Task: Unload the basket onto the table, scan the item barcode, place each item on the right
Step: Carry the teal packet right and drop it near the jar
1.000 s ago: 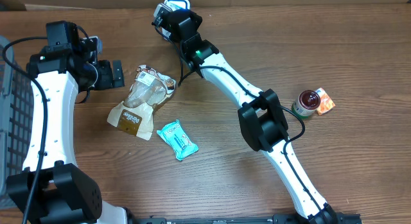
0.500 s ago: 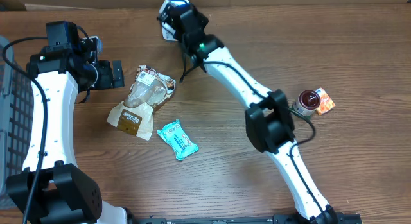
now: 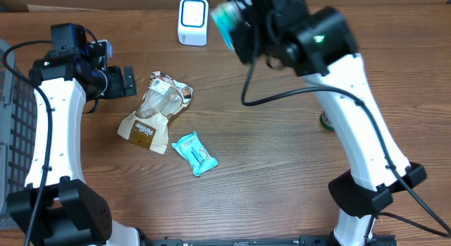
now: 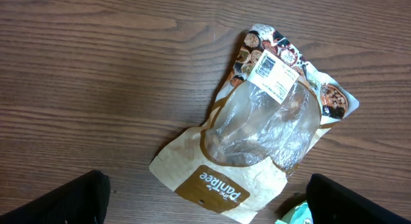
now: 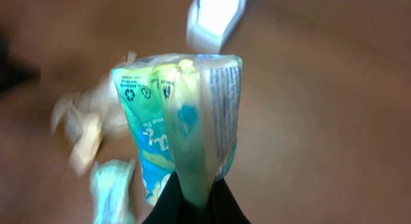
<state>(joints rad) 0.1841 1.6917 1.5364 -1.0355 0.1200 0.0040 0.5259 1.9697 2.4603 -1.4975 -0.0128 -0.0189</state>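
Observation:
My right gripper point(image 3: 237, 29) is raised high above the table's back edge, shut on a teal and green snack packet point(image 3: 227, 19). The packet point(image 5: 183, 115) stands up from the closed fingers point(image 5: 168, 205), its crimped seam facing the camera, the background blurred by motion. The white barcode scanner point(image 3: 192, 20) stands just left of it, seen beyond the packet as the scanner point(image 5: 217, 15). My left gripper point(image 3: 121, 82) hovers open left of a brown and clear Pantree bag point(image 3: 155, 112). The bag point(image 4: 270, 121) lies flat, its barcode label up, below the open left gripper point(image 4: 212, 211).
A second teal packet point(image 3: 195, 154) lies on the wood near the bag's lower right. A sliver of a can point(image 3: 324, 120) shows behind my right arm. A dark crate point(image 3: 10, 133) borders the left edge.
My right arm has lifted and swung right, away from the scanner, carrying the packet; the scanner now shows fully and the can is mostly covered. The left arm has not moved.

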